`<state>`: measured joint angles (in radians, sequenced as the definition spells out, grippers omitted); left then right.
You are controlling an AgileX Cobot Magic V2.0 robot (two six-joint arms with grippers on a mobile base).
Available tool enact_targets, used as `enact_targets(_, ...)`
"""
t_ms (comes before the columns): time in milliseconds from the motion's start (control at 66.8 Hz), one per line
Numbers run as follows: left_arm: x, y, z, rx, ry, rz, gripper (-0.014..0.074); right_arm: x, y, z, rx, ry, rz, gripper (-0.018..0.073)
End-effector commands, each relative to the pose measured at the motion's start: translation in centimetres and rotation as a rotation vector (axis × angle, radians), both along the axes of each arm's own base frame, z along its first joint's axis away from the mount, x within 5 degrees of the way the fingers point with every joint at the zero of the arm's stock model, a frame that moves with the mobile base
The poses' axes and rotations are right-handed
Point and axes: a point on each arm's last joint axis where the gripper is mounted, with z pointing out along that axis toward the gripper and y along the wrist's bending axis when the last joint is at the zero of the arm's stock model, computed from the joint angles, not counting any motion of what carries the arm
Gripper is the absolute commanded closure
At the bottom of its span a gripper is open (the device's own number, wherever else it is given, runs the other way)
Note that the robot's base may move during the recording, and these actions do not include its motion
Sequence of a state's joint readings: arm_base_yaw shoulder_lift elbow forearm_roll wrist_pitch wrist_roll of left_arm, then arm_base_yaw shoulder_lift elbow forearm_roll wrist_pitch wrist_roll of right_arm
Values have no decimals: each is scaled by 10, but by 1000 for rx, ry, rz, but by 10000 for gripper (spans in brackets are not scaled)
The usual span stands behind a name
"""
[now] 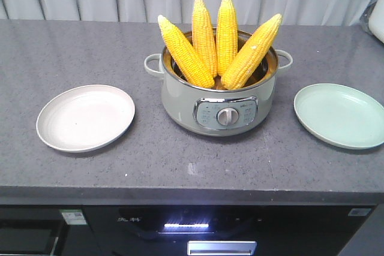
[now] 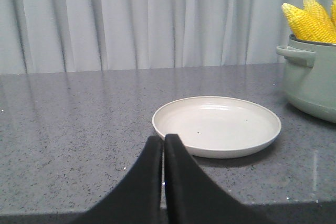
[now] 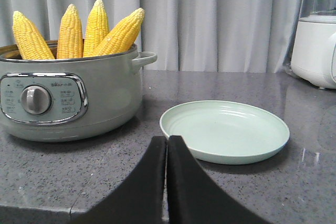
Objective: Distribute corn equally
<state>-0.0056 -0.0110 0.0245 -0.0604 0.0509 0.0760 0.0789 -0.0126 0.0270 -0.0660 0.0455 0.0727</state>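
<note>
Several corn cobs (image 1: 219, 43) stand upright, tips up, fanned out in a pale green electric pot (image 1: 219, 103) at the counter's middle; they also show as the corn (image 3: 79, 32) and the corn (image 2: 310, 19) in the wrist views. A beige plate (image 1: 85, 117) lies left of the pot, a light green plate (image 1: 340, 114) right of it; both hold nothing. My left gripper (image 2: 163, 139) is shut, low at the counter's front edge, just short of the beige plate (image 2: 216, 125). My right gripper (image 3: 167, 140) is shut likewise before the green plate (image 3: 224, 130).
A grey speckled counter (image 1: 180, 160) ends close in front of both grippers. A white appliance (image 3: 315, 51) stands at the far right by the curtain. The pot's side handles (image 3: 144, 59) stick out towards each plate. An oven front sits below the counter.
</note>
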Motion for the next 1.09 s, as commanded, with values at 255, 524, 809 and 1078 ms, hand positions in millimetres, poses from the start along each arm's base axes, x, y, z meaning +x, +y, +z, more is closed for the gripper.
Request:
enact_targets(255, -3, 0, 13, -21, -106, -2, 603, -1, 0, 4, -15, -72, 0, 567)
enact_targets(524, -3, 0, 13, -21, -106, -2, 603, -1, 0, 4, -15, -72, 0, 567)
enact_targets(809, -3, 0, 13, -21, -106, -2, 603, -1, 0, 4, -15, -72, 0, 567)
enact_targets(1078, -3, 0, 13, -21, -106, -2, 603, -1, 0, 4, -15, -72, 0, 567)
